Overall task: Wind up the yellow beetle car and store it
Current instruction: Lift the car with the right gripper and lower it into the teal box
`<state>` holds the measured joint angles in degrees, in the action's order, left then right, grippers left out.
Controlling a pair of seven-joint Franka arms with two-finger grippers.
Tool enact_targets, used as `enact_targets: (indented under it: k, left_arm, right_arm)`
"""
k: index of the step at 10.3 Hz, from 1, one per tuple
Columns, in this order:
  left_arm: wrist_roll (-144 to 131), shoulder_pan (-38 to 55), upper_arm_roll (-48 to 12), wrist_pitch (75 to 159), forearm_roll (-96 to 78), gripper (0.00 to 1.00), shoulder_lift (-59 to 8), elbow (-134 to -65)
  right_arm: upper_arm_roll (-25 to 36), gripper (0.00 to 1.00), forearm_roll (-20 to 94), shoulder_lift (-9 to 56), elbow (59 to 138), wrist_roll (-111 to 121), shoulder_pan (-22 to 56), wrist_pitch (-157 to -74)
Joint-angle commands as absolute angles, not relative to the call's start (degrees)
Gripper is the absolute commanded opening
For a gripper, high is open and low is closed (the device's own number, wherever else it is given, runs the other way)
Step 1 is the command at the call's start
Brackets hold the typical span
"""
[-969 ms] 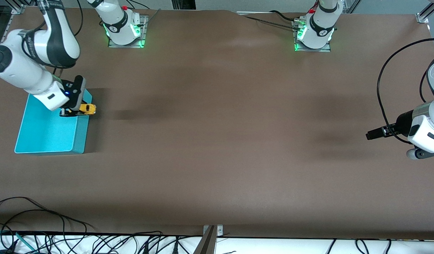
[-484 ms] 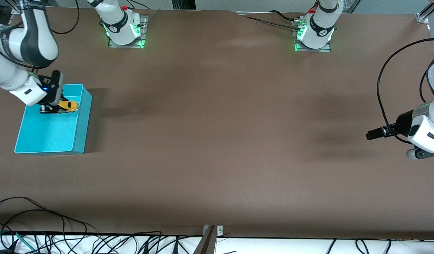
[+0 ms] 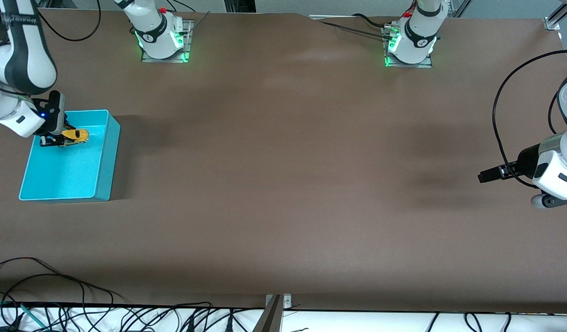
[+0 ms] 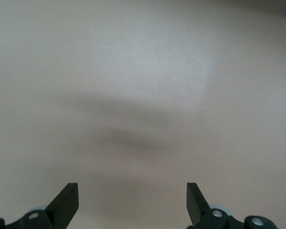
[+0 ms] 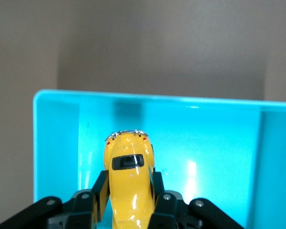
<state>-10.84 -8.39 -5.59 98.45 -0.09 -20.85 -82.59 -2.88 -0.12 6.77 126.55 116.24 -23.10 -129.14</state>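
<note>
The yellow beetle car [image 3: 75,135] [image 5: 128,176] is a tiny glossy toy with a dark window. My right gripper [image 3: 62,138] [image 5: 129,191] is shut on its sides and holds it in the air over the turquoise bin [image 3: 105,157] [image 5: 219,143], above the bin's part nearest the robot bases. My left gripper [image 3: 484,176] [image 4: 132,202] stands open with nothing between its fingers, waiting over the bare table at the left arm's end.
The brown table [image 3: 283,184] stretches wide between the bin and the left arm. Loose black cables [image 3: 57,295] lie along the edge nearest the front camera. The two arm bases [image 3: 161,34] [image 3: 412,39] stand at the top.
My right gripper has carried the yellow car from above the bin's wall toward the right arm's end of the table, to a spot over the bin's inside. The left arm has not moved.
</note>
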Motion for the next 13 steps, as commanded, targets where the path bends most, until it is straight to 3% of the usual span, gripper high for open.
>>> enact_targets:
  k: [1,8,13]
  left_arm:
    - [-9.84,-8.53,-5.80,97.65,0.97,1.00,-20.30,-82.62]
    - [-9.76,-8.53,-5.89,97.65,0.88,1.00,-20.30,-82.62]
    - [-9.84,-8.26,-5.89,97.65,0.70,1.00,-20.39,-82.62]
  right_arm:
    - [-1.85,0.00,0.53,13.16,122.09,120.84,-24.08,-130.86]
    - [-1.85,0.00,3.95,22.14,120.50,122.34,-25.66,-138.24]
    - [-1.93,0.00,3.96,22.32,120.76,122.34,-26.10,-138.25]
